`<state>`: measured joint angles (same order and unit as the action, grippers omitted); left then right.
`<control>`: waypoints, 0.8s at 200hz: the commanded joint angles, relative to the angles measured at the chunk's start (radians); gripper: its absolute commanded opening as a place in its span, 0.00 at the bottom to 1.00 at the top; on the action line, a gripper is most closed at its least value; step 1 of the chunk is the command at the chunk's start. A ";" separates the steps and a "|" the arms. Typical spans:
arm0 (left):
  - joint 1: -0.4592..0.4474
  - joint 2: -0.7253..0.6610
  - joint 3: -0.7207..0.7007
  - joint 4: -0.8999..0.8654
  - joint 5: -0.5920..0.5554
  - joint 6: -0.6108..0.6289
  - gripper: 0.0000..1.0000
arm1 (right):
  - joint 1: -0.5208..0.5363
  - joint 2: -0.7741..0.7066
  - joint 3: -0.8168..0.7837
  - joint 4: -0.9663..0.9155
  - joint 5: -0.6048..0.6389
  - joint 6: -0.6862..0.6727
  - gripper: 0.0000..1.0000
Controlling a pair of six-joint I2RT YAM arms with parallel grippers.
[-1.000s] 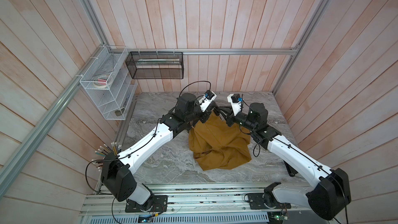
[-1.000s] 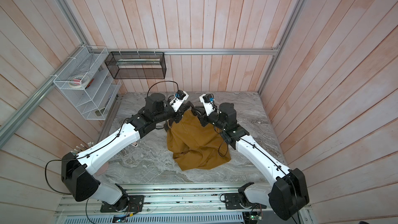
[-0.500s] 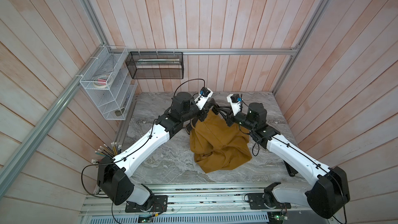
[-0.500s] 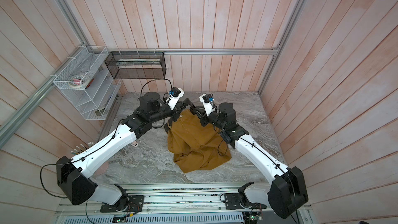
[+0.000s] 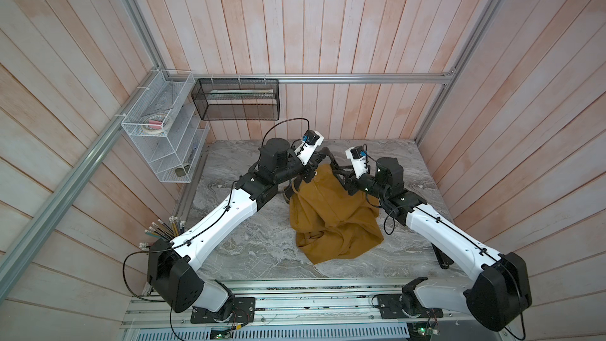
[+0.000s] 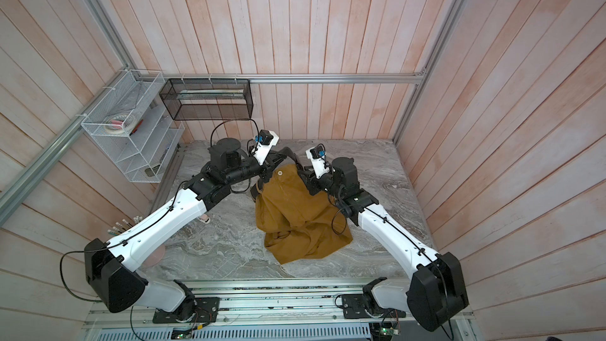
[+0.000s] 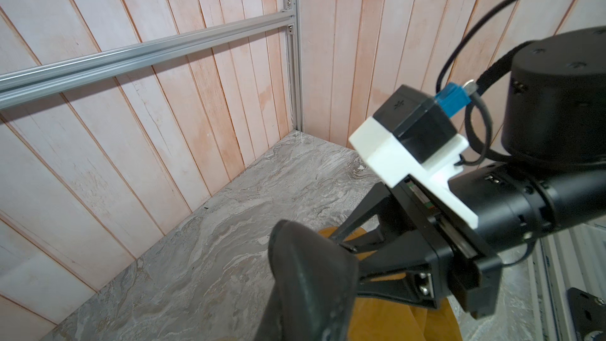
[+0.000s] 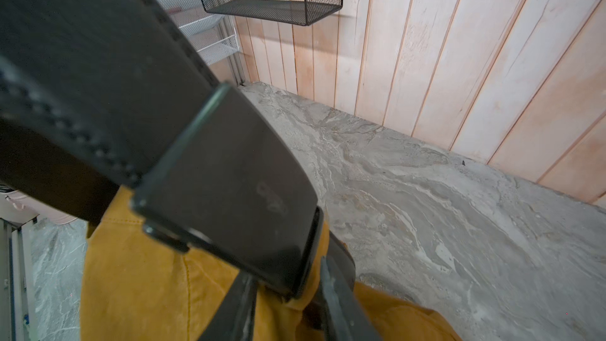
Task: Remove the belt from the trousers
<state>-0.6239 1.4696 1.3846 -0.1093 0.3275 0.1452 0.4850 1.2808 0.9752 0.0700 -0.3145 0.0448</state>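
With my left gripper (image 5: 315,163) clamped on the supple, arching belt (image 8: 98,77) and my right gripper (image 8: 285,290) seemingly parted around its slick buckle (image 8: 229,185), I'd regrip the grippier strap, not the floppy trousers (image 5: 331,214).

Left arm (image 5: 229,211) pulled belt (image 8: 98,77) up, back; right fingers (image 8: 236,310) spread wider.

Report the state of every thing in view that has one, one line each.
left pincer: shut on the belt.
right pincer: jaws apart, buckle between them.
belt: lifted in an arc between the pincers, not yet free of the trousers.
trousers: crumpled on the table, waist end raised.
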 commanded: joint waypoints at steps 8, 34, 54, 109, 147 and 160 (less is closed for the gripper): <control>0.000 0.016 0.099 0.027 -0.023 -0.008 0.00 | 0.020 -0.022 0.040 -0.085 0.063 -0.004 0.36; -0.002 0.052 0.134 -0.037 -0.060 0.004 0.00 | 0.047 -0.054 0.071 -0.109 0.109 -0.009 0.36; -0.003 0.064 0.141 -0.055 -0.074 0.007 0.00 | 0.063 -0.070 0.106 -0.127 0.140 -0.017 0.36; -0.003 0.073 0.151 -0.072 -0.084 0.009 0.00 | 0.088 -0.036 0.204 -0.166 0.167 -0.059 0.38; -0.005 0.074 0.156 -0.076 -0.080 0.010 0.00 | 0.089 0.031 0.264 -0.202 0.161 -0.088 0.36; -0.005 0.073 0.156 -0.076 -0.081 0.009 0.00 | 0.090 0.043 0.273 -0.203 0.161 -0.090 0.33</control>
<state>-0.6247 1.5486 1.4925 -0.2268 0.2405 0.1570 0.5690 1.2938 1.2140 -0.0875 -0.1684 -0.0212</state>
